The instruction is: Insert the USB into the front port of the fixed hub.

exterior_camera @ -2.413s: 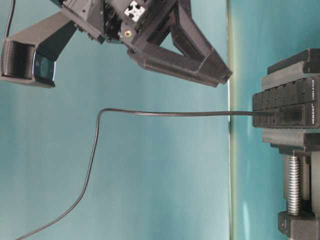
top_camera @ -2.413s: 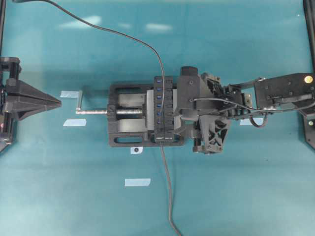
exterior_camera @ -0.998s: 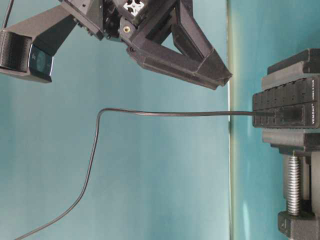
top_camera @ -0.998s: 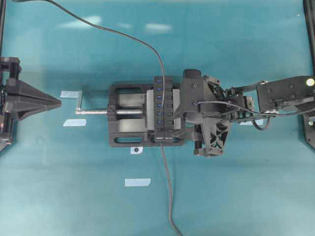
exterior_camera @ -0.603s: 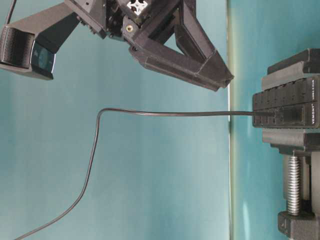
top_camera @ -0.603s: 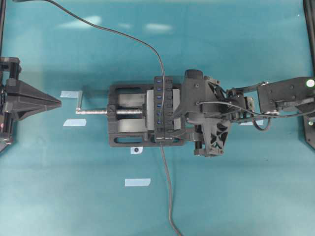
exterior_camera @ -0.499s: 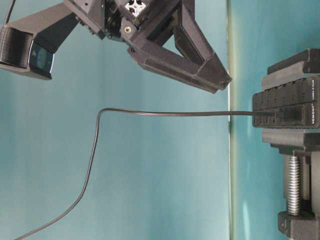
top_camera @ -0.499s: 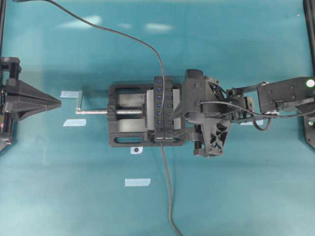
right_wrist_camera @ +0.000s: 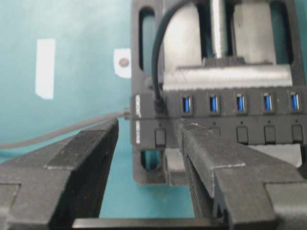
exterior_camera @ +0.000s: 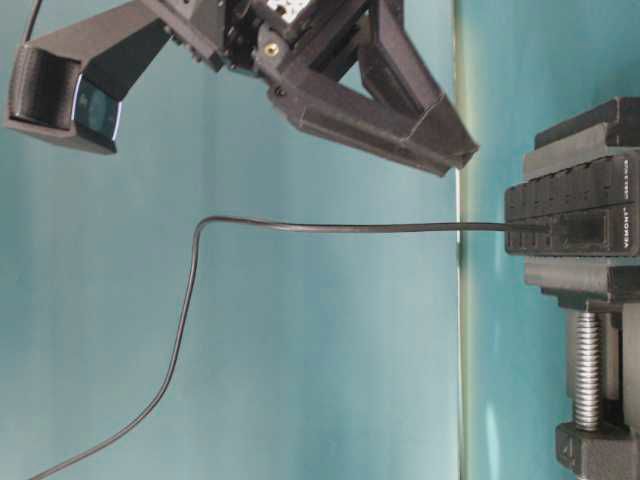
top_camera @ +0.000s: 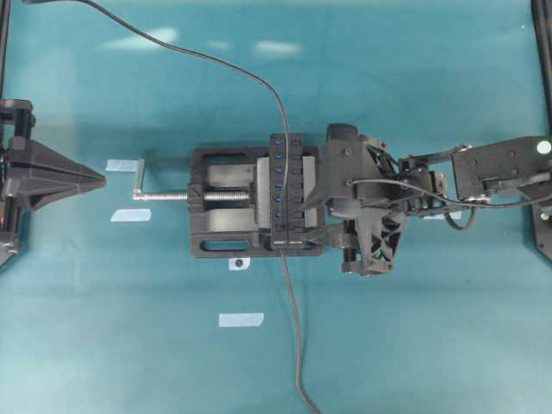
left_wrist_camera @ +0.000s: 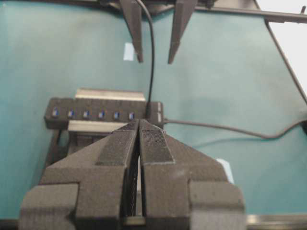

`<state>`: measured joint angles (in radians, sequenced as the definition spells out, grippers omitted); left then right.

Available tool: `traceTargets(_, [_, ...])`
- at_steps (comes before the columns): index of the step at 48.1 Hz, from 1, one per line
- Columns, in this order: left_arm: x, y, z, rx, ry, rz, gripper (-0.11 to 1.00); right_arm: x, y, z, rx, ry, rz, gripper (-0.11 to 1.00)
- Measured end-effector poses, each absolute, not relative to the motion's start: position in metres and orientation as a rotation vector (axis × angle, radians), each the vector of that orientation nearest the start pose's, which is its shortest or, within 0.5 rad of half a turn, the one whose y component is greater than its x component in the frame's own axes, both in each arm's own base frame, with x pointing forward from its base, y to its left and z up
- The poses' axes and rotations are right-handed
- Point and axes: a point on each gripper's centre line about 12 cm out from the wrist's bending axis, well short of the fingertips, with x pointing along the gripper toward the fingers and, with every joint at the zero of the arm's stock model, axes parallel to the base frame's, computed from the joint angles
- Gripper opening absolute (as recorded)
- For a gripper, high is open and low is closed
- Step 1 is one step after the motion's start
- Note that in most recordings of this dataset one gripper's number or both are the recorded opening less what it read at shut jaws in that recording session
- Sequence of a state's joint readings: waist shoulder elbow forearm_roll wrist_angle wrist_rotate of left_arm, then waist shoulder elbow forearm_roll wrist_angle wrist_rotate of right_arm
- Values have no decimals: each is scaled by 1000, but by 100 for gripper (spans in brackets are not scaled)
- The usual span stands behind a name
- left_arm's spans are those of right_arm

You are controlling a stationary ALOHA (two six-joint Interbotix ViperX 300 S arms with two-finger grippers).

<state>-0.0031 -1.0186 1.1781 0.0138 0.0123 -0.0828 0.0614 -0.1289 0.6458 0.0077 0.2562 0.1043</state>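
**Ana:** Overhead view first: where is the fixed hub (top_camera: 285, 191)?

**Ben:** Clamped in the black vise (top_camera: 226, 203) at the middle of the teal table (top_camera: 388, 345). It runs far to near, its blue slots in a row, white lettering at the near end. The vise's silver screw handle (top_camera: 140, 178) sticks out to the left.

**Ana:** And the USB (right_wrist_camera: 159, 106)?

**Ben:** In the right wrist view it is a small black plug standing in the slot at the lettered end of the hub, just left of the first free blue slot. Its cable (right_wrist_camera: 158, 52) curves up and away from it. A second cable (right_wrist_camera: 57, 132) leaves the end face of the hub toward the left.

**Ana:** The right gripper (right_wrist_camera: 146, 139)?

**Ben:** Its jaws stand well apart with nothing between them. They hang just short of the hub's button row, around the lettered end, touching neither plug nor hub as far as I can see. Overhead, that arm sits just right of the vise.

**Ana:** The left gripper (left_wrist_camera: 138, 125)?

**Ben:** Its jaws are pressed together, empty. Overhead it rests at the left edge of the table, well apart from the vise, pointing at it.

**Ana:** Anything else on the table?

**Ben:** A few pale tape strips (top_camera: 241, 320), some left of the vise and one near of it.
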Motion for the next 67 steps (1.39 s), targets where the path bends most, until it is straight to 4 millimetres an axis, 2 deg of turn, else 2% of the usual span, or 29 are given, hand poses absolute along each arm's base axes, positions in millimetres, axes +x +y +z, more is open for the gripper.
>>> traceTargets(51, [188, -1, 268, -67, 158, 2, 0, 367, 23, 202, 85, 729, 19, 58])
traceTargets(67, [187, -1, 263, -69, 169, 3, 0, 367, 23, 202, 83, 731, 20, 58])
